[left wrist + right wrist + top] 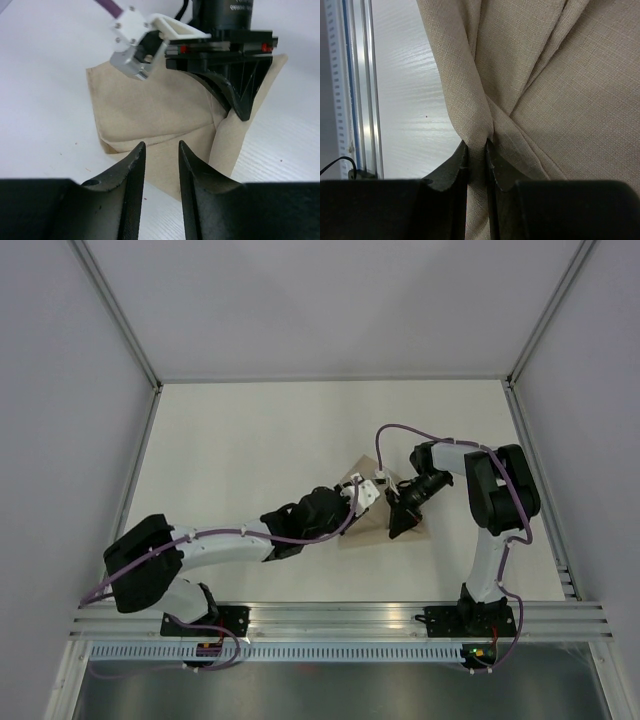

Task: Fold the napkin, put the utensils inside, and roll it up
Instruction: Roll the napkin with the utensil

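Note:
The beige napkin (pixel 365 531) lies bunched and partly folded at the middle of the white table. My right gripper (pixel 476 145) is shut on a gathered fold of the napkin (pixel 560 75), and cloth fills the narrow gap between its fingers. It points down onto the cloth's right side (pixel 402 528). My left gripper (pixel 162 147) stands open with nothing between its fingers, raised above the napkin (pixel 165 110) and facing the right gripper (pixel 240 107). From above, the left gripper (pixel 352 508) sits at the cloth's left side. The utensils are out of view.
An aluminium rail (pixel 340 615) runs along the table's near edge and also shows in the right wrist view (pixel 360 75). Grey enclosure walls (pixel 60 390) close in the table at the left, right and back.

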